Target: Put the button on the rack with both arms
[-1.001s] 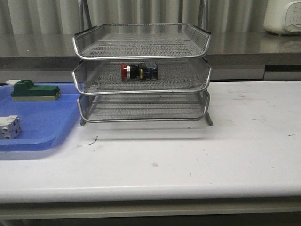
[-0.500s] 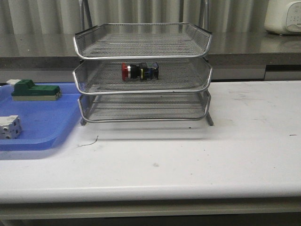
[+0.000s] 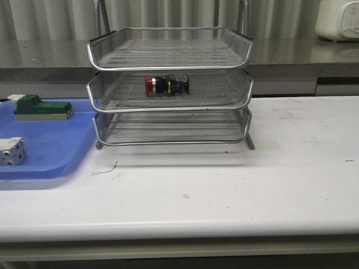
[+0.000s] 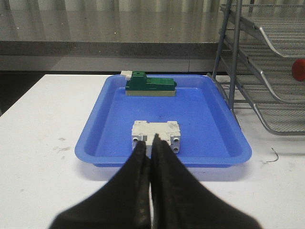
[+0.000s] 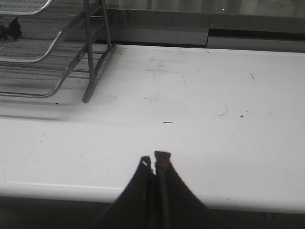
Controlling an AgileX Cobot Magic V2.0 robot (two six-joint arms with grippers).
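Observation:
The button (image 3: 166, 85) lies on its side in the middle tier of the silver wire rack (image 3: 171, 61), its red head pointing left. Its red head (image 4: 299, 69) shows at the edge of the left wrist view, and its dark body (image 5: 9, 28) at the edge of the right wrist view. My left gripper (image 4: 151, 145) is shut and empty, held back near the table's front edge in front of the blue tray. My right gripper (image 5: 154, 160) is shut and empty, over the front edge of the white table, well right of the rack (image 5: 57, 57). Neither arm shows in the front view.
A blue tray (image 3: 50, 159) sits left of the rack, holding a green-and-white block (image 3: 42, 107) and a white block (image 3: 10, 151). In the left wrist view the white block (image 4: 156, 132) lies just beyond my fingertips. A grey counter runs behind the table.
Nothing has moved since a second ago.

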